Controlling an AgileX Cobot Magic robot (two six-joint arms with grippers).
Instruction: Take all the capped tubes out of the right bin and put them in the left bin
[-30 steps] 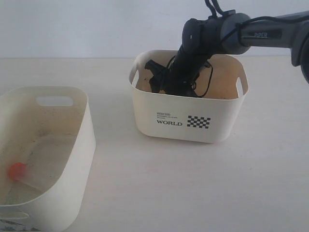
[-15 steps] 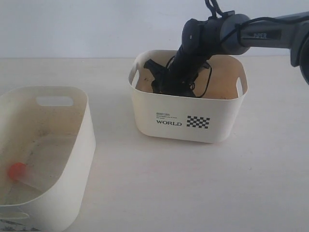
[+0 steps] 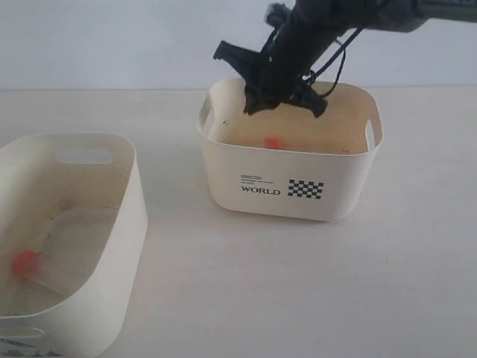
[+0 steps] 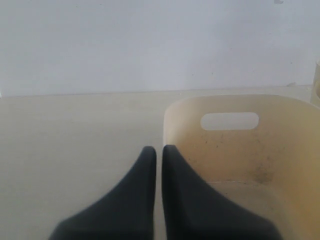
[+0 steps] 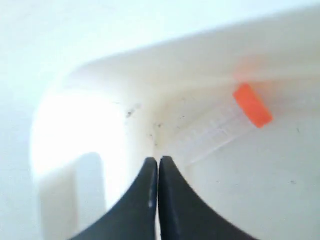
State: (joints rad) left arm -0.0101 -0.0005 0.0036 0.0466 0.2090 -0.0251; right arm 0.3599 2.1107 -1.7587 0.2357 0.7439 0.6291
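you're partway: one orange-capped tube (image 3: 26, 262) lies in the left bin (image 3: 112, 224), 8 o'clock on the bench (image 3: 298, 283). a second tube (image 3: 273, 142) waits on the right bin (image 3: 223, 171) floor at 1 o'clock, not yet moved. right jaws above it and left jaws are both pressed together, empty.

One orange-capped tube (image 3: 273, 142) lies in the right bin (image 3: 343, 179), another tube (image 3: 26, 262) in the left bin (image 3: 112, 246).

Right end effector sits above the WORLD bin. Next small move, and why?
Probably open the right end effector and lower it onto the orange-capped tube lying in the right bin. It is shut with nothing in its grip, and that tube is not yet moved.
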